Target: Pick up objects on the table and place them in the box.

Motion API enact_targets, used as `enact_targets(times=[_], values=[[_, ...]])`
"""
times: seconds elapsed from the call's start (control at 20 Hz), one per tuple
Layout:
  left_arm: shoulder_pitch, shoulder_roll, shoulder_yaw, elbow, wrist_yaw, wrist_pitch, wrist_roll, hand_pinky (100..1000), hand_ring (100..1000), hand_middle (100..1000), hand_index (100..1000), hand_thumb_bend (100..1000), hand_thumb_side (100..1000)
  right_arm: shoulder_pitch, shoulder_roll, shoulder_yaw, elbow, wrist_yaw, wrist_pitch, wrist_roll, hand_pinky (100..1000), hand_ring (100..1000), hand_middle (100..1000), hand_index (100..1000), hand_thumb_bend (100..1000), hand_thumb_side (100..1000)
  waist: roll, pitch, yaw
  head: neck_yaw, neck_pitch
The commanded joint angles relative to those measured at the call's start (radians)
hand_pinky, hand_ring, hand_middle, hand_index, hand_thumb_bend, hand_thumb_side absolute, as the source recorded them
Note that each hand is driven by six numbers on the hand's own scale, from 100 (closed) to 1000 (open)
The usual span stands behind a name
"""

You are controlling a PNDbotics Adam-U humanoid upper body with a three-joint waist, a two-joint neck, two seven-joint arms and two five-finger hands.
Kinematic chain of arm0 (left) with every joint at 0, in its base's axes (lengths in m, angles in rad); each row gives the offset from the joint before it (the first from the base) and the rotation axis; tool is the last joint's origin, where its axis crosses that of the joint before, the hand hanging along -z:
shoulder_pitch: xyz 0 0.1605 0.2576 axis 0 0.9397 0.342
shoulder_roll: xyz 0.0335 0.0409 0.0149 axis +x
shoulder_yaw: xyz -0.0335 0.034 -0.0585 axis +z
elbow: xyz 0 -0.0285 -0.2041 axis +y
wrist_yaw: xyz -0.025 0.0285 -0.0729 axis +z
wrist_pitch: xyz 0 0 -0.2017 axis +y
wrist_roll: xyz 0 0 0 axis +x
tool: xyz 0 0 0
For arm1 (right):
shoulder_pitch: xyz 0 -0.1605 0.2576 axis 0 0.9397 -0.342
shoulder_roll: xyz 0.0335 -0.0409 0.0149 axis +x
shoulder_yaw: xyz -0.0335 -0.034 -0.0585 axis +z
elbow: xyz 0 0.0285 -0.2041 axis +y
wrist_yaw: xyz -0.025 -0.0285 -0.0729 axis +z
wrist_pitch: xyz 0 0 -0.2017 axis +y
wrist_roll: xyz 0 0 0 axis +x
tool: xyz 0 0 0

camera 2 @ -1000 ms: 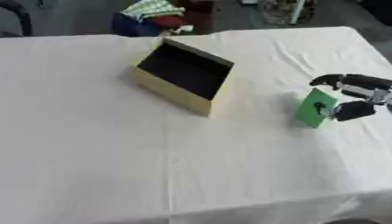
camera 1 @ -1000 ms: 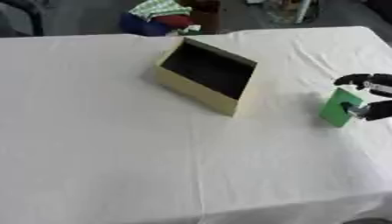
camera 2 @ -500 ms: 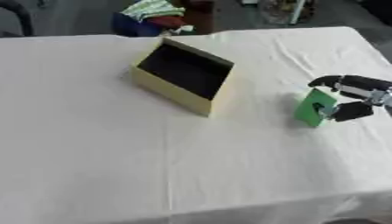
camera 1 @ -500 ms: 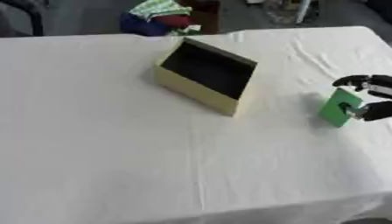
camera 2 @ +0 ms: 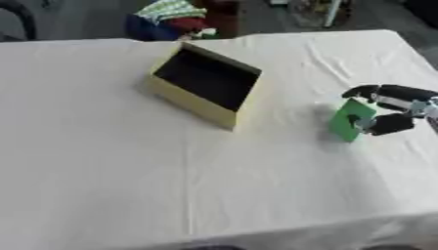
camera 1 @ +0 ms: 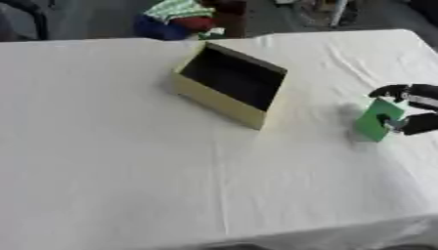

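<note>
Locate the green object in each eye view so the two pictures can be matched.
Left eye view: the green object stands at the right edge, about mid-height, with the right hand closed around it.
Right eye view: it sits further in from the right edge, about mid-height, in the same hand.
Shared landmark: the open yellow box, up and to the left of the green object in both views, on the white tablecloth.

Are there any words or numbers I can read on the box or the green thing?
None can be read.
Box: plain yellow outside, dark inside, no writing visible.
Green thing, held by the right hand: plain green face, no writing visible.
</note>
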Motion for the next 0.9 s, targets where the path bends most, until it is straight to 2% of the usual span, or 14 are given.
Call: enact_targets(times=[0.05, 0.6, 0.8, 0.9], values=[[-0.008, 0.017, 0.011, -0.010, 0.001, -0.002, -0.003, 627, 465, 455, 616, 100, 697, -0.012, -0.026, -0.002, -0.001, 0.013, 0.001, 0.006, 866, 978, 963, 1000, 100, 657, 0.001, -0.010, 0.002, 0.002, 0.005], [-0.008, 0.016, 0.012, -0.010, 0.002, -0.003, -0.005, 628, 466, 456, 616, 100, 697, -0.009, -0.023, 0.003, -0.002, 0.041, -0.001, 0.011, 859, 969, 939, 1000, 100, 648, 0.001, -0.009, 0.003, 0.002, 0.005], [-0.008, 0.017, 0.012, -0.010, 0.001, -0.004, -0.005, 627, 466, 456, 617, 100, 697, -0.002, -0.027, 0.001, -0.013, 0.048, 0.001, 0.007, 844, 942, 882, 1000, 100, 594, 0.000, -0.009, 0.004, 0.002, 0.005], [-0.008, 0.017, 0.012, -0.010, 0.002, -0.004, -0.005, 627, 466, 456, 617, 100, 697, -0.001, -0.029, -0.002, -0.020, 0.055, 0.003, 0.000, 832, 921, 819, 1000, 100, 526, 0.000, -0.010, 0.004, 0.002, 0.005]])
